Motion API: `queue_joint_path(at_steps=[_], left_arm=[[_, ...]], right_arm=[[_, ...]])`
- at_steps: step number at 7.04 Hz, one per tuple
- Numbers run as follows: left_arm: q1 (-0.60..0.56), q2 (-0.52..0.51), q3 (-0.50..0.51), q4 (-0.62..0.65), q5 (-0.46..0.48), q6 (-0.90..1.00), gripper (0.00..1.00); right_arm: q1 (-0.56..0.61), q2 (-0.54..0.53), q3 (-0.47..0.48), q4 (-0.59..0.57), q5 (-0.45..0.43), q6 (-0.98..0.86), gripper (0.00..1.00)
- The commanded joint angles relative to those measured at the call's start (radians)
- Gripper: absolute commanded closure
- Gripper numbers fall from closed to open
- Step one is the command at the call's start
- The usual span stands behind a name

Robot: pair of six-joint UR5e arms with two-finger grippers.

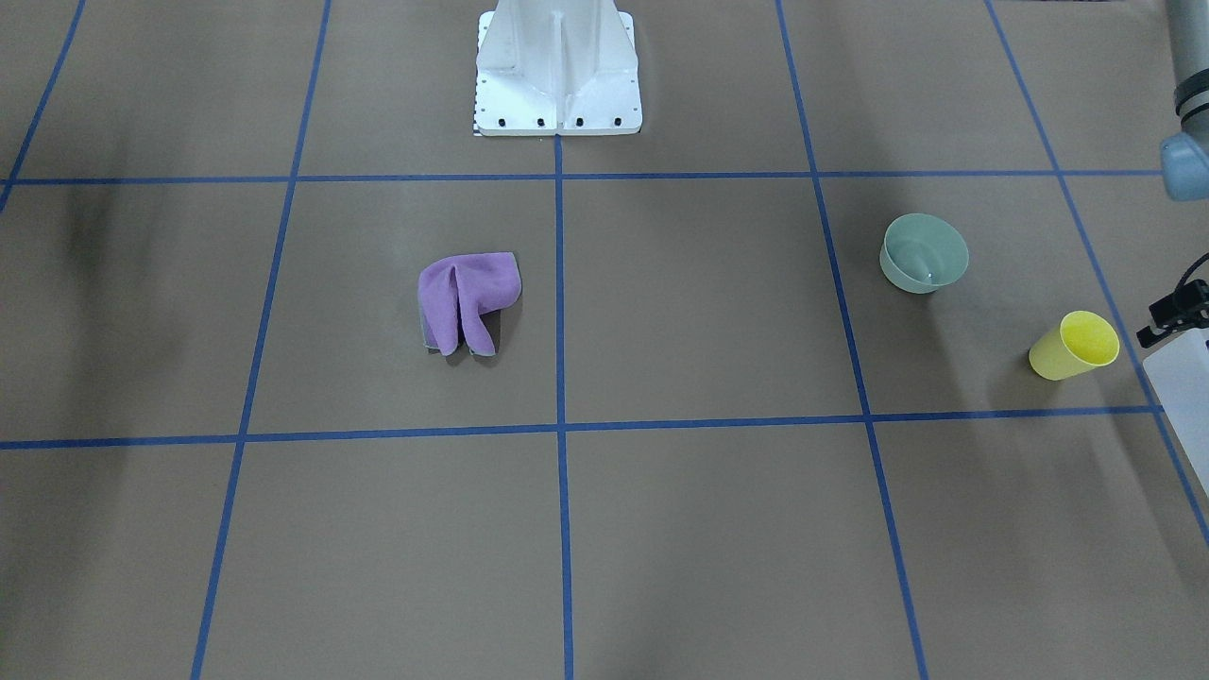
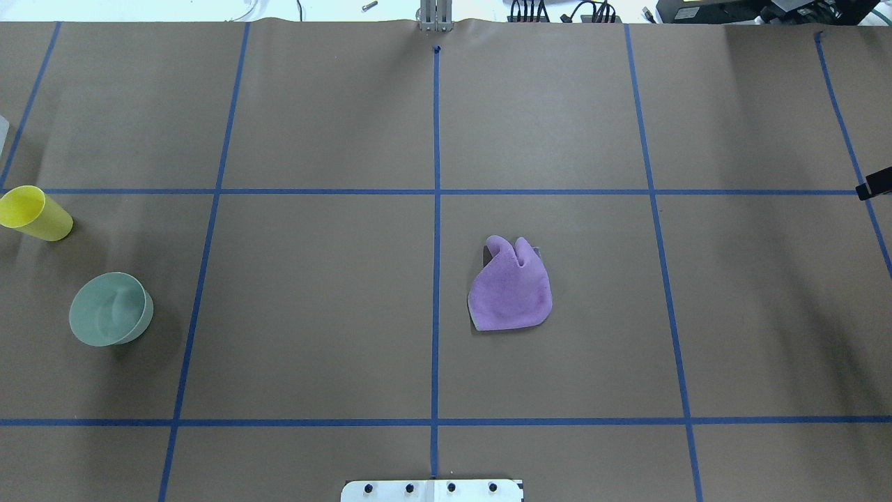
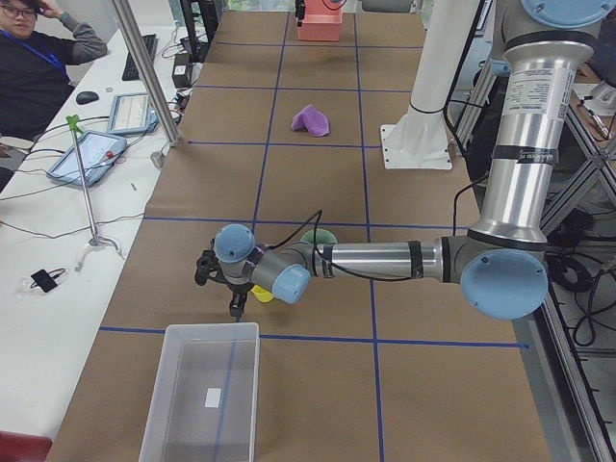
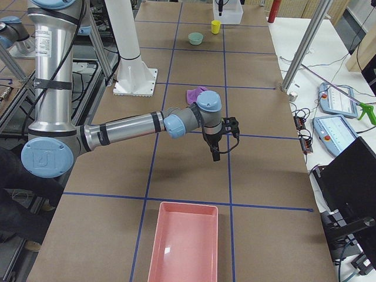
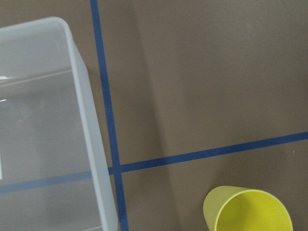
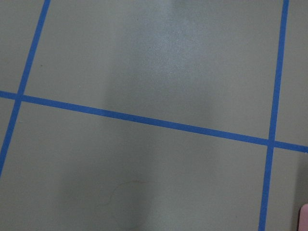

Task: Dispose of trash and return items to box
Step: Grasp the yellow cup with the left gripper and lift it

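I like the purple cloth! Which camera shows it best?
The overhead exterior view: the purple cloth lies large and unblocked, mid-picture. The front-facing view shows it nearly as well; both side views show it small; the wrist cameras miss it.

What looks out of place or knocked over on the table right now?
Nothing spilled or damaged. The purple cloth lies crumpled mid-table; the yellow plastic cup and pale green bowl stand upright near the frosted translucent plastic box.
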Motion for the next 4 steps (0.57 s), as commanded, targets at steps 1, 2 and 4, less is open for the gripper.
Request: queue_joint_path(at_steps=[1, 2, 4], left_arm=[[0.06, -0.004, 0.011, -0.022, 0.004, -0.06, 0.02], [0.07, -0.001, 0.009, -0.022, 0.004, -0.055, 0.19], [0.09, 0.008, 0.009, -0.03, 0.036, -0.052, 0.94]], right_arm=[[-0.001, 0.0, -0.001, 0.0, -0.001, 0.001, 0.0], [-0.001, 0.0, -0.001, 0.0, 0.001, 0.001, 0.0], [-0.001, 0.0, -0.001, 0.0, -0.001, 0.001, 0.0]])
